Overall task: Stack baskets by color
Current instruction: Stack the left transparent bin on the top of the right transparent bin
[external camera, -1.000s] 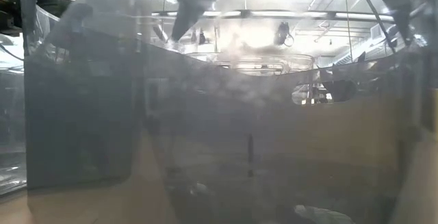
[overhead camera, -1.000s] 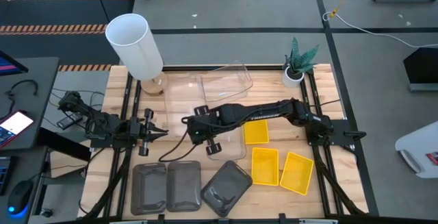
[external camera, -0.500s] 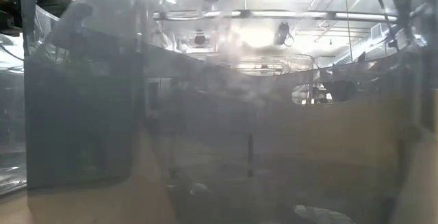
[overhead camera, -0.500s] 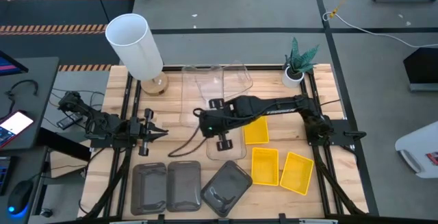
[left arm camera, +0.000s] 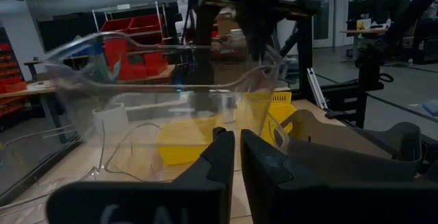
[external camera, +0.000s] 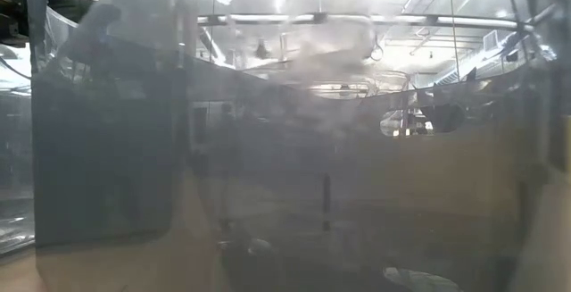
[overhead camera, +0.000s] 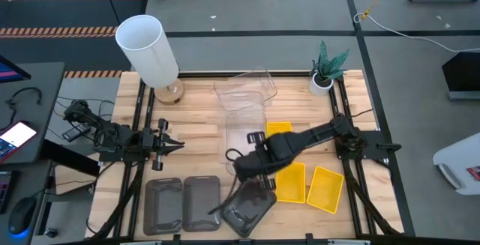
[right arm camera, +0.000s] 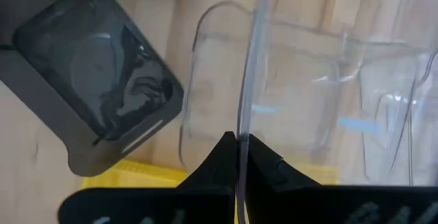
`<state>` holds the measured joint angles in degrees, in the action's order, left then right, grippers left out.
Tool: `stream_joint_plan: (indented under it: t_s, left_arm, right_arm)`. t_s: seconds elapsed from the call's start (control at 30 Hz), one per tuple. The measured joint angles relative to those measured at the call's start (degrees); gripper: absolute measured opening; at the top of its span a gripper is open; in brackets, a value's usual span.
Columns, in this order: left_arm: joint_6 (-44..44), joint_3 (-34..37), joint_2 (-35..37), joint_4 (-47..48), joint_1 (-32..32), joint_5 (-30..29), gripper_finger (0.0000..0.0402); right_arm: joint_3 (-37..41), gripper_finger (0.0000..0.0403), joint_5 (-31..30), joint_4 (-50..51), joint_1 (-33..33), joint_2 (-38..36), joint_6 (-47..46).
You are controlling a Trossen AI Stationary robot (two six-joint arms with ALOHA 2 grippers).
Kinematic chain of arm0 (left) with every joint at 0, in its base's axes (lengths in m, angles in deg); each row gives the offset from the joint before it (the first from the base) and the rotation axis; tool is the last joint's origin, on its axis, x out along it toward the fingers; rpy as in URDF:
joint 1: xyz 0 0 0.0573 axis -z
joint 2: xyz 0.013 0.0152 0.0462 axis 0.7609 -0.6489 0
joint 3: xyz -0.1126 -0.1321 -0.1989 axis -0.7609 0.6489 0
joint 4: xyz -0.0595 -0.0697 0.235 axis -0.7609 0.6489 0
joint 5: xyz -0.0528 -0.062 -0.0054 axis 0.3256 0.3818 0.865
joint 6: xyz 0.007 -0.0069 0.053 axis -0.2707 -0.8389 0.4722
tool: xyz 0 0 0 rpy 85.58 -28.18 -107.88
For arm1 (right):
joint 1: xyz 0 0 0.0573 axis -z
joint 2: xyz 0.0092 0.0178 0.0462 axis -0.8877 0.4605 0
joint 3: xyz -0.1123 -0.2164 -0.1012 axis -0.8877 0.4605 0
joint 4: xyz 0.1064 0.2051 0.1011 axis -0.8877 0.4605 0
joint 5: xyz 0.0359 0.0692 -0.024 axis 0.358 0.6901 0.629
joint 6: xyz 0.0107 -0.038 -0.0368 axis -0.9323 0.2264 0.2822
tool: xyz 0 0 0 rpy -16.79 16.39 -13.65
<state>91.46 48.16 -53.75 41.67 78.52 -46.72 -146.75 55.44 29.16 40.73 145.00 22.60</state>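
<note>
My right gripper [overhead camera: 250,164] is shut on a clear basket [overhead camera: 246,125] held in the air over the table's middle; the left wrist view shows that basket [left arm camera: 171,80] hanging under the gripper. Under it a second clear basket [right arm camera: 274,107] lies on the table. A third clear basket [overhead camera: 245,88] rests at the back. Three grey baskets [overhead camera: 201,202] lie along the near edge. Yellow baskets [overhead camera: 291,181] lie to the right. My left gripper [overhead camera: 171,143] waits shut at the table's left. My right gripper pinches the clear basket's thin wall [right arm camera: 241,125] at its near end between the two fingers, and the wall shows edge-on between them. The fingers come from above, pointing steeply down. The basket is lifted clear of the table, above the other clear basket.
A tall white cylinder lamp [overhead camera: 146,48] stands at the back left and a small plant pot [overhead camera: 322,80] at the back right. One grey basket [external camera: 268,176] stands close before the low camera and blocks most of that view. Bare wood [overhead camera: 191,121] shows left of centre.
My right gripper has carried the clear basket toward the table's right and near edges, rising a little and turning at the wrist. The basket has stayed clear of the table and now hangs over the clear basket at the middle.
</note>
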Motion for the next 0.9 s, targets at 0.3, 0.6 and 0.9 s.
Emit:
stream_joint_plan:
  t_s: [0.3,0.6,0.9]
  left_arm:
    - [0.0,0.0,0.0,0.0,0.0,0.0,0.0029]
    - [0.0,0.0,0.0,0.0,0.0,0.0,0.0036]
    - [0.0,0.0,0.0,0.0,0.0,0.0,0.0027]
  right_arm:
    - [3.3,0.001,-1.6,-1.8,-3.7,0.1,-3.7]
    - [5.9,0.002,0.3,-4.7,-3.2,0.1,-8.4]
    - [5.9,0.0064,1.4,-4.0,-2.5,0.1,-10.0]
